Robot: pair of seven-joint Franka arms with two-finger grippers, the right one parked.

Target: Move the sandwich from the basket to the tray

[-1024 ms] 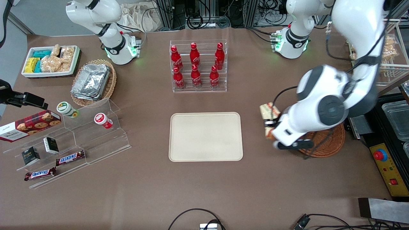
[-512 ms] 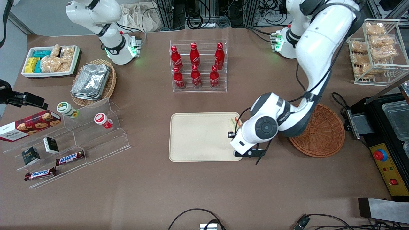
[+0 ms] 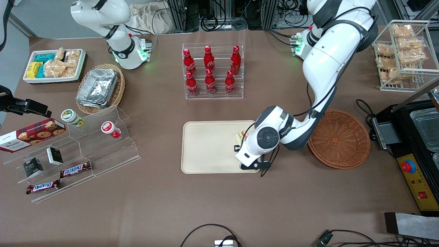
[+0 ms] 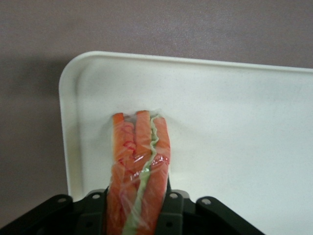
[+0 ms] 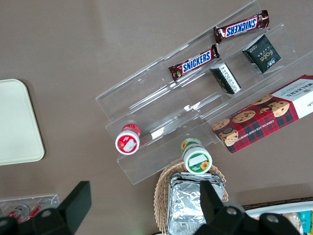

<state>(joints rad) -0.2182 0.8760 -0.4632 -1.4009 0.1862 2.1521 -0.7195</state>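
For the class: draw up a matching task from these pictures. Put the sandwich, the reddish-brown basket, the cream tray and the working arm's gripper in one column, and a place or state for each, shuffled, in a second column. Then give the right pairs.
Column one:
1. sandwich
2. basket
3. tray
4. gripper

Column two:
A. lies flat on the table with the gripper above it
B. partly open, over the tray's end nearest the basket
C. held between the fingers, above the tray
D. has nothing in it

Pairs: 1-C, 2-D, 3-A, 4-B
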